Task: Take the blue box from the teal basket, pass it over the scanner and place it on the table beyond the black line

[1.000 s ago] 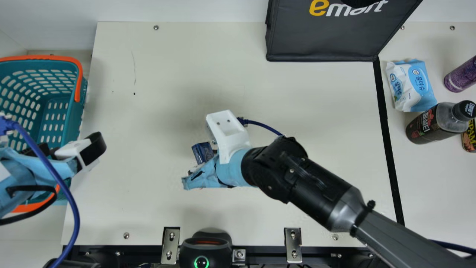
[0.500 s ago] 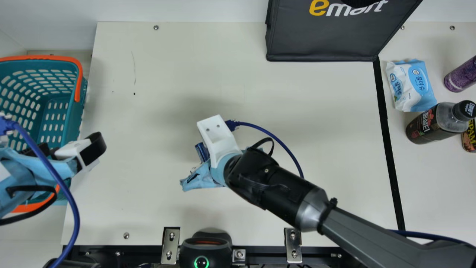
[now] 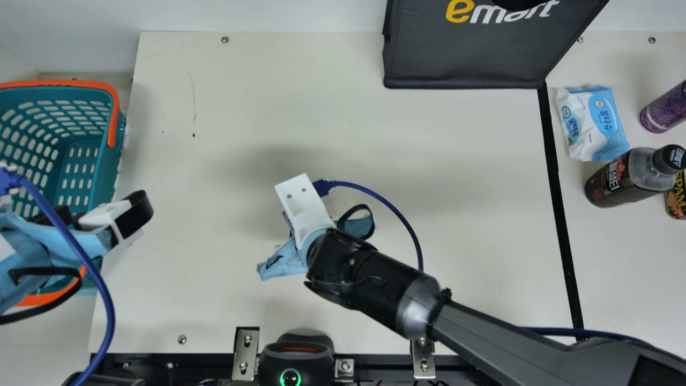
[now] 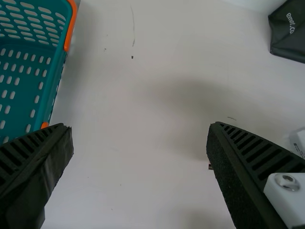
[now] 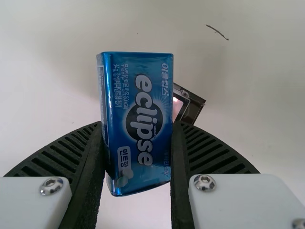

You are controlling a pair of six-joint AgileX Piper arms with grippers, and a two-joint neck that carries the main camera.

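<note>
My right gripper [image 3: 283, 261] is over the middle-left of the table, its fingertips hidden by its own wrist; a sliver of the blue box [image 3: 287, 221] peeks out beside the white bracket. In the right wrist view, the gripper [image 5: 138, 125] is shut on the blue box [image 5: 143, 114], its printed face towards the camera. My left gripper [image 3: 80, 219] stays by the near part of the teal basket [image 3: 113, 161]; in the left wrist view this gripper [image 4: 140, 140] is open with nothing between its fingers. A black scanner [image 3: 292, 356] with a green ring sits at the near edge.
The black line [image 3: 557, 198] crosses the right side. Beyond it lie a wipes pack [image 3: 592, 123], a dark bottle [image 3: 616, 179], a purple bottle [image 3: 664, 107] and a can [image 3: 676, 198]. A black bag [image 3: 466, 51] stands at the back. A small black device [image 5: 193, 106] is behind the box.
My right forearm has swung left and towards the near edge, and its wrist has turned, moving slightly left. The blue box has become mostly hidden behind the bracket. My left arm has kept still.
</note>
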